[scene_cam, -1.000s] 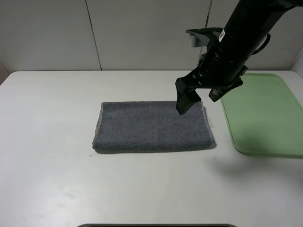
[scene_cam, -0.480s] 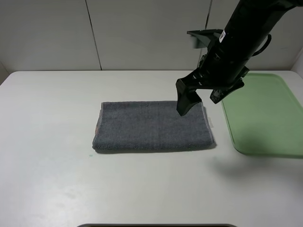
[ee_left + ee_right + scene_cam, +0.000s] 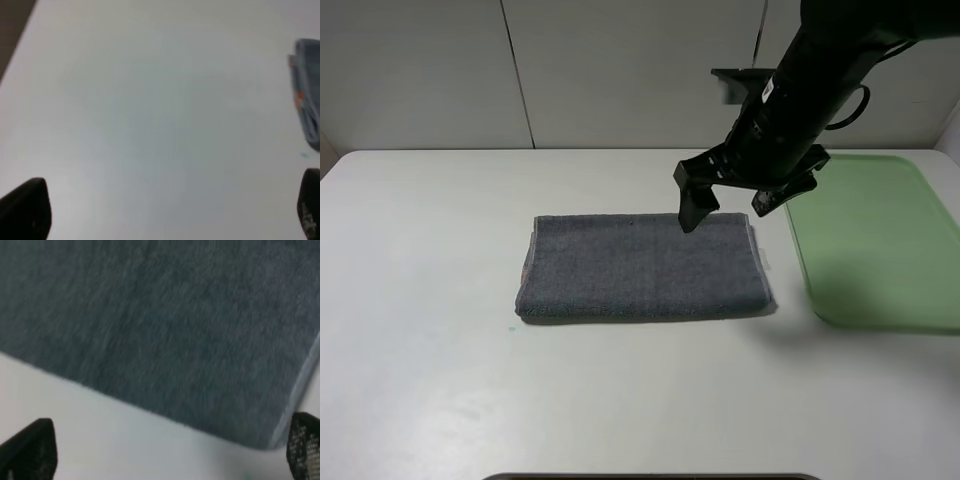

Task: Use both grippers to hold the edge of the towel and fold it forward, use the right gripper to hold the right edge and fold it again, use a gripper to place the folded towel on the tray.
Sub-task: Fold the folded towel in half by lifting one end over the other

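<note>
The dark grey towel (image 3: 640, 265) lies folded into a flat rectangle in the middle of the white table. Its right edge (image 3: 758, 262) shows a thin pale hem. My right gripper (image 3: 730, 205) hangs open and empty well above the towel's far right part, not touching it. The right wrist view shows the grey cloth (image 3: 160, 330) and its pale hem (image 3: 300, 380) between the spread fingertips (image 3: 30, 452). The pale green tray (image 3: 880, 240) lies to the right of the towel. My left gripper (image 3: 167, 212) is open over bare table; the towel's end (image 3: 306, 110), with a bit of orange, shows at that view's edge.
A white wall with panel seams stands behind the table. A dark edge (image 3: 650, 477) runs along the table's front. The left arm is out of the exterior view.
My right gripper has moved a little to the left and toward the towel's far edge, still open. The towel and tray have not moved.
</note>
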### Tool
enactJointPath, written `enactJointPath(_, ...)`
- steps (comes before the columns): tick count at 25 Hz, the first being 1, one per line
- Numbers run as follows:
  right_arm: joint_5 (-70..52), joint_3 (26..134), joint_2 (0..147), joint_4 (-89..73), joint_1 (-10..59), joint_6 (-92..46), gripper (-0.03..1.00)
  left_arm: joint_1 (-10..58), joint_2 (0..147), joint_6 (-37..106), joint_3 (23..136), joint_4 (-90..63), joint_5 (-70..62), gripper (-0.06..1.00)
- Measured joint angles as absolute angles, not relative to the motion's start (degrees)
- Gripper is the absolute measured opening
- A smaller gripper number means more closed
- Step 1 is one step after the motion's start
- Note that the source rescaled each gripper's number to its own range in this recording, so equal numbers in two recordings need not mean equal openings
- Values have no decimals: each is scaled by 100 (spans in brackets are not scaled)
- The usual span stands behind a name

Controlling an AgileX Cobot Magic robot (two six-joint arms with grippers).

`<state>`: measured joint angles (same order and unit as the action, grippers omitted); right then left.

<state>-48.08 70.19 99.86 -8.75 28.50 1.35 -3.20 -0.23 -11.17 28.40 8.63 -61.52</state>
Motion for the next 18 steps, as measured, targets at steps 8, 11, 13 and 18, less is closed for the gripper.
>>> enactJointPath(8, -4157, 7019, 10804, -604, 2577, 347, 100, -723, -23, -1117, 2840, 863, -6148, 100)
enactJointPath(11, -3946, 7019, 11009, -565, 2381, 365, 100, -729, -23, -1117, 2840, 863, -6148, 100)
enactJointPath(13, -3832, 7019, 11111, -547, 2317, 370, 100, -729, -23, -1117, 2840, 863, -6148, 100)
enactJointPath(18, -3556, 7019, 11315, -527, 2227, 392, 100, -729, -23, -1117, 2840, 863, -6148, 100)
